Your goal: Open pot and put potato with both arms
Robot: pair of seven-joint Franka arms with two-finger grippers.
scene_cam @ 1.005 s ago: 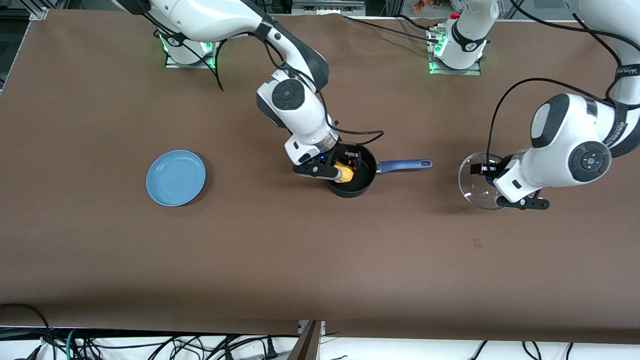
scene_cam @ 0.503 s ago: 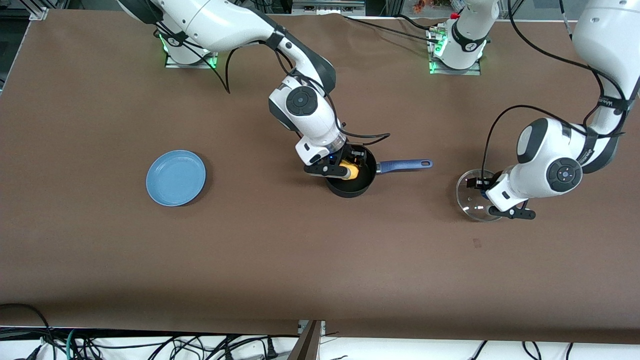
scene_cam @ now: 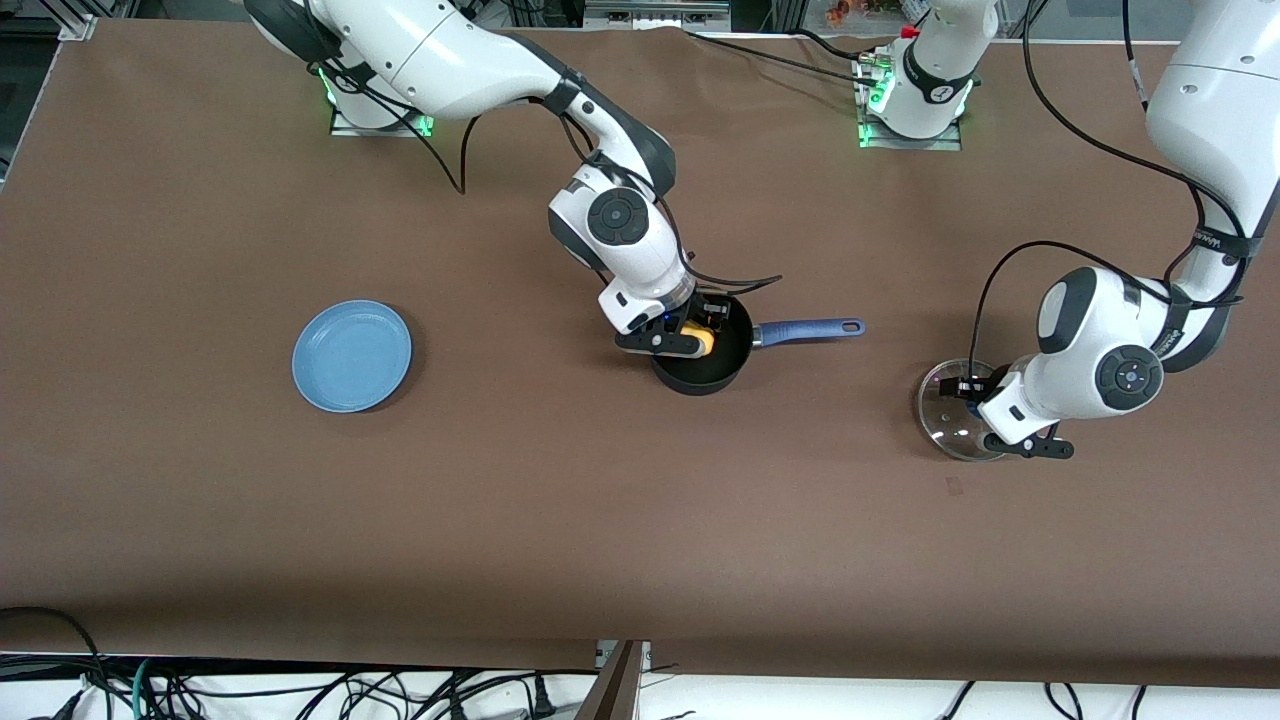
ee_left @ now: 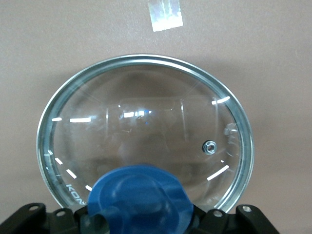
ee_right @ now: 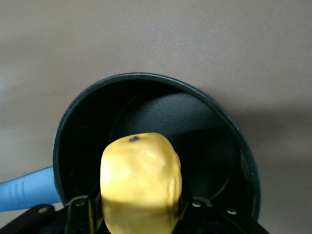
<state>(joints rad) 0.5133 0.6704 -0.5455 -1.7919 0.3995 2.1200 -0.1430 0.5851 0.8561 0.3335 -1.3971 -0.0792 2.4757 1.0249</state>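
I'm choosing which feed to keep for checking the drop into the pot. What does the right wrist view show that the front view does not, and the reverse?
Only the right wrist view shows the pot's bare inside bottom and a dark speck on the potato.

Only the front view shows the blue plate, the glass lid with the left hand at its knob, toward the left arm's end of the table, and both arms.

Both show the potato at the right hand over the open pot, and its blue handle.
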